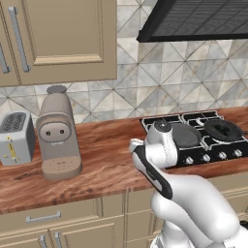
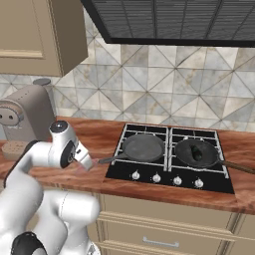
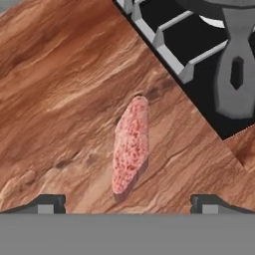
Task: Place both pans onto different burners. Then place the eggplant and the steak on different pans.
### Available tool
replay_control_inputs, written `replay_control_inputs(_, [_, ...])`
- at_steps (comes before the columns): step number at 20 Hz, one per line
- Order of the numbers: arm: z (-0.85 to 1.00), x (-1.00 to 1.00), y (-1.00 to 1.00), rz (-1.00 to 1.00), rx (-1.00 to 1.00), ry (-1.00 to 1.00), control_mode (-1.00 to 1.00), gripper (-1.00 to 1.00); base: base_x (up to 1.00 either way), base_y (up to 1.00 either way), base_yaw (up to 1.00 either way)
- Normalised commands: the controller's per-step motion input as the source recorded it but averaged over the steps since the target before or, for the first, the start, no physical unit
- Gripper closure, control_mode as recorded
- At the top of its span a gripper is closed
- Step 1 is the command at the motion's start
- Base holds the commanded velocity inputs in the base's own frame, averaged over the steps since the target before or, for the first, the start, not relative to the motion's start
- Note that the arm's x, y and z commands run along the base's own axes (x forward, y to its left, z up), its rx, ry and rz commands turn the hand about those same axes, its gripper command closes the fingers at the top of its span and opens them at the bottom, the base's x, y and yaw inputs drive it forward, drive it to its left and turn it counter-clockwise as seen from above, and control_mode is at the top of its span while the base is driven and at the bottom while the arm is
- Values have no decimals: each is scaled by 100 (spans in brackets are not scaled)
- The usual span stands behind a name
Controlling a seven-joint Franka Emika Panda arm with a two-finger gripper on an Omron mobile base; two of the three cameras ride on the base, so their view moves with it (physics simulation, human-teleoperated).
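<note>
The steak (image 3: 131, 144), a pink mottled slab, lies on the wooden counter just left of the cooktop (image 2: 167, 173). My gripper (image 3: 128, 204) hangs open over it, one fingertip on each side of the steak and clear of it. The grey pan (image 2: 143, 147) sits on the front left burner, its short handle (image 3: 236, 74) pointing toward the steak. The darker pan (image 2: 195, 153) rests on the front right burner with the eggplant (image 2: 197, 152) inside it and its long handle pointing right.
A coffee machine (image 1: 58, 135) and a toaster (image 1: 17, 138) stand at the left on the counter (image 1: 106, 160). The range hood (image 2: 169, 20) hangs above the cooktop. Silver knobs (image 2: 167, 178) line its front edge.
</note>
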Motion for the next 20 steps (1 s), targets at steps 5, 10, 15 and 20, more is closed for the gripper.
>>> replay_control_inputs(5, [-29, 13, 0, 1, -2, 0, -100, -100, 0, 0, 0])
replay_control_inputs(10, [-33, 8, -1, 2, 0, 0, -100, -100, 0, 0, 0])
replay_control_inputs(15, [-36, 9, -11, 3, 0, 0, -100, -100, 0, 0, 0])
replay_control_inputs(20, [-35, 5, -24, 3, 0, 0, -100, -100, 0, 0, 0])
